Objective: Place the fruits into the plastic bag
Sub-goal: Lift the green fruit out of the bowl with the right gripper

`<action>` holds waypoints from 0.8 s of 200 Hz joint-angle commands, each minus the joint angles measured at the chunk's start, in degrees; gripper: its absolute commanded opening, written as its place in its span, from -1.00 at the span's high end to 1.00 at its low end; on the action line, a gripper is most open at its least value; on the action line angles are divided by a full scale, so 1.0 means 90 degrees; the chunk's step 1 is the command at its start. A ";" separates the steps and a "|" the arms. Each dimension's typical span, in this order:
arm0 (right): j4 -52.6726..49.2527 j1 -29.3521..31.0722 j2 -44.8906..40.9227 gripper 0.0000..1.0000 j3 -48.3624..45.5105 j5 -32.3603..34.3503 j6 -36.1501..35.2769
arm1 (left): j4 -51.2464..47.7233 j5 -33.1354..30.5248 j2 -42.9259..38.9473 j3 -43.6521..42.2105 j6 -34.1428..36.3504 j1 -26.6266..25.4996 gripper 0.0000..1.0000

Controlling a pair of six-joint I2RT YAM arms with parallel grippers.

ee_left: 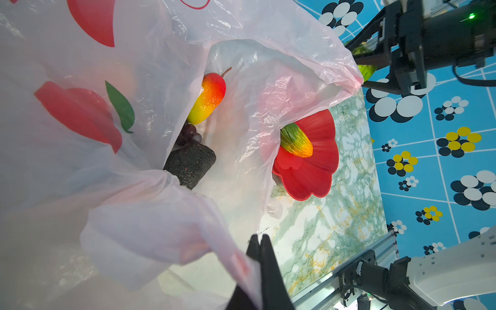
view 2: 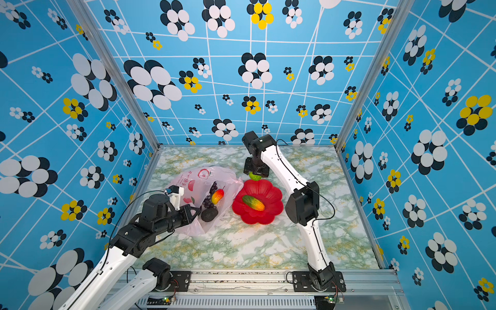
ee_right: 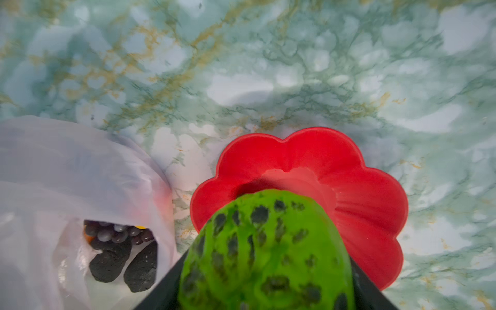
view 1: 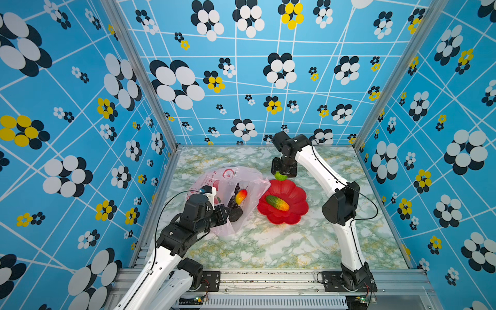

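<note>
- The kiwi [view 1: 280, 177] sits between the fingers of the right hand [view 2: 255, 174], off the bench [view 1: 295, 247] and over the far rim of the red dish [view 1: 295, 213].
- The right hand is spread fairly wide and grasps the kiwi across its middle. In the right wrist view the spotted green fruit fills the space between the two dark fingers.
- The plastic bag [view 1: 233, 175] lies on the bench just beside the dish, on the left arm's side. Its open mouth faces the dish, and the held kiwi hangs near the far corner of that mouth.
- The left hand [ee_left: 259, 243] is clenched on the near edge of the bag. Its fingertips press together on the thin film and hold that edge up off the bench.
- Inside the bag, past the left hand, lie the mango [ee_left: 208, 99], the grapes [ee_left: 189, 135] and the avocado [ee_left: 192, 163]. The avocado is the one closest to the pinched edge.
- A green-to-orange oblong fruit [view 1: 277, 203] lies in the middle of the dish, apart from both hands.
</note>
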 commanded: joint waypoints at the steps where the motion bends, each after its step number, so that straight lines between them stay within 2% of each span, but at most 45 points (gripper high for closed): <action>1: -0.0600 -0.0011 -0.0319 0.00 0.0748 0.0395 -0.0147 | 0.0147 0.0116 -0.0066 -0.0049 -0.0081 -0.0039 1.00; 51: -0.0933 -0.0027 -0.0368 0.04 0.2241 0.0887 -0.0262 | 0.0110 0.0087 -0.0085 -0.0041 -0.0034 -0.0078 1.00; 116: -0.0466 -0.0124 -0.1341 0.10 0.2287 0.1252 -0.0571 | 0.0155 0.0086 -0.0005 -0.0031 -0.0032 -0.0158 1.00; 160: 0.0241 -0.0122 -0.1972 0.16 0.2212 0.1213 -0.0884 | 0.0216 0.0124 0.0024 -0.0065 -0.0081 -0.0157 1.00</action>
